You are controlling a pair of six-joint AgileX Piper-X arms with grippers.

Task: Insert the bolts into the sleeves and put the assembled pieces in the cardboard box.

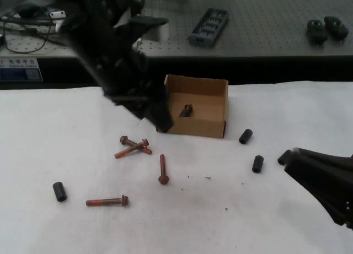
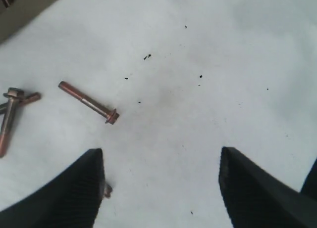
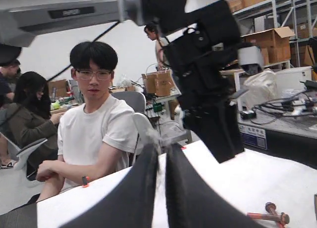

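The cardboard box (image 1: 212, 124) stands on white paper with one assembled piece (image 1: 186, 109) inside. Several copper bolts lie in front of it: a crossed pair (image 1: 132, 145), one (image 1: 162, 168) and one (image 1: 107, 200). Black sleeves lie at the right (image 1: 245, 136), (image 1: 257, 163), (image 1: 284, 157) and at the left (image 1: 59, 191). My left gripper (image 1: 162, 122) hangs by the box's left front corner; its wrist view shows it open (image 2: 161, 156) over bare paper, with a bolt (image 2: 89, 103) and the crossed pair (image 2: 10, 114) nearby. My right gripper (image 3: 161, 151) is shut and sits low at the right (image 1: 298, 155), beside a sleeve.
The paper's back edge meets a dark bench strip behind the box. A grey rack (image 1: 208, 25) and two black-and-green parts (image 1: 326, 28) lie on the far perforated table. Open paper stretches across the front middle (image 1: 209, 215).
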